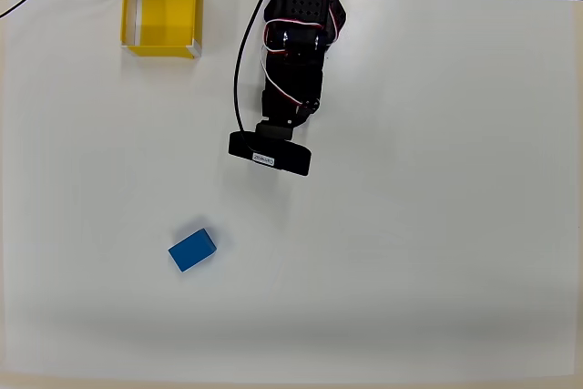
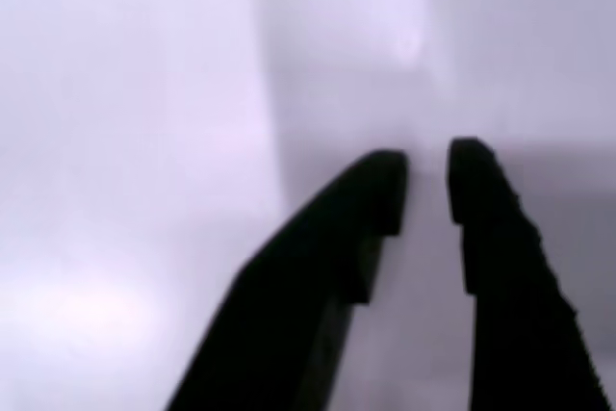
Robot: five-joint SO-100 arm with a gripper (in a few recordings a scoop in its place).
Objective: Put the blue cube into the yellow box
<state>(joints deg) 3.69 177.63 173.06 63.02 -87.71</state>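
Fingers (image 2: 426, 175) stand slightly parted, grasping nothing. White label on wrist camera (image 1: 270, 153) is unreadable. Blue cube (image 1: 192, 250) lies on tabletop (image 1: 437, 225), well apart from yellow box (image 1: 161, 15).

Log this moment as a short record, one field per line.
cube: blue cube lying on the white table, lower left in the overhead view
box: yellow box at the table's far left corner, nothing inside
gripper: gripper above bare table, narrow gap between the fingers, holding nothing
cube to box: well apart
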